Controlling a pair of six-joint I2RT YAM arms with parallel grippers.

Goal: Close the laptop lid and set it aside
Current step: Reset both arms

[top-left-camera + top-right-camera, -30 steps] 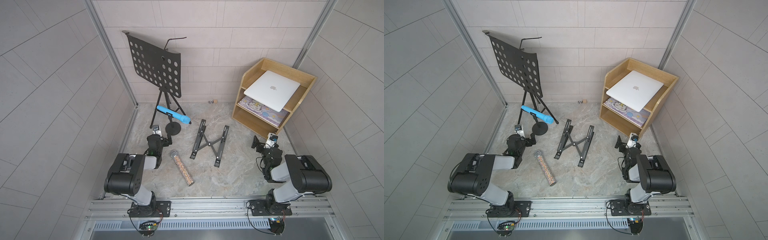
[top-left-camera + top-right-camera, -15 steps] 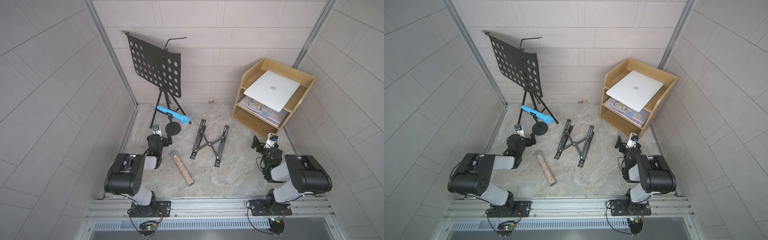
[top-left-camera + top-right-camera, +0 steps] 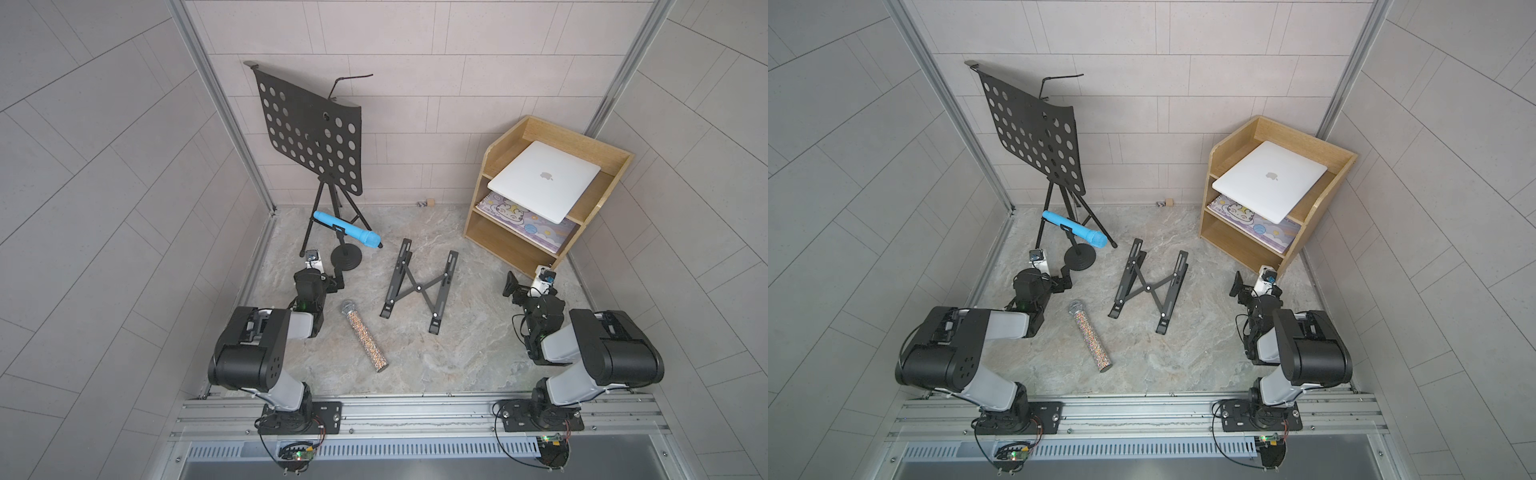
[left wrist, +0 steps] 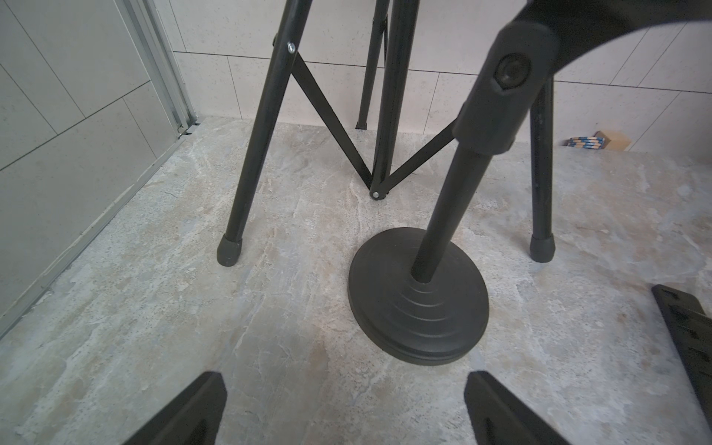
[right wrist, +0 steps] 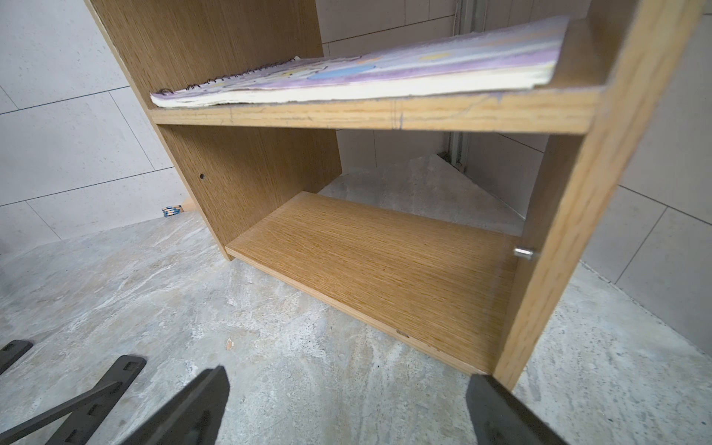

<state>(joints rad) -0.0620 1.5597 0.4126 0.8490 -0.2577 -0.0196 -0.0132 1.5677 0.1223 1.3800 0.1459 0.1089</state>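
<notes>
The silver-white laptop (image 3: 544,178) (image 3: 1268,178) lies on the top level of a wooden shelf (image 3: 615,166) at the back right. Its lid (image 3: 557,164) is shut flat, apple logo up, and one corner juts past the shelf's front. My left gripper (image 3: 326,276) (image 4: 345,408) rests low at the left, open and empty, facing a round stand base (image 4: 418,304). My right gripper (image 3: 525,286) (image 5: 345,408) is open and empty just before the shelf's bottom board. Neither wrist view shows the laptop.
A purple cartoon notebook (image 3: 519,216) (image 5: 385,73) lies on the shelf's middle level. A black X-shaped folding stand (image 3: 419,286) lies mid-floor, with a glittery microphone (image 3: 365,336) to its left. A music stand (image 3: 311,137) and a blue microphone (image 3: 347,229) stand at the back left.
</notes>
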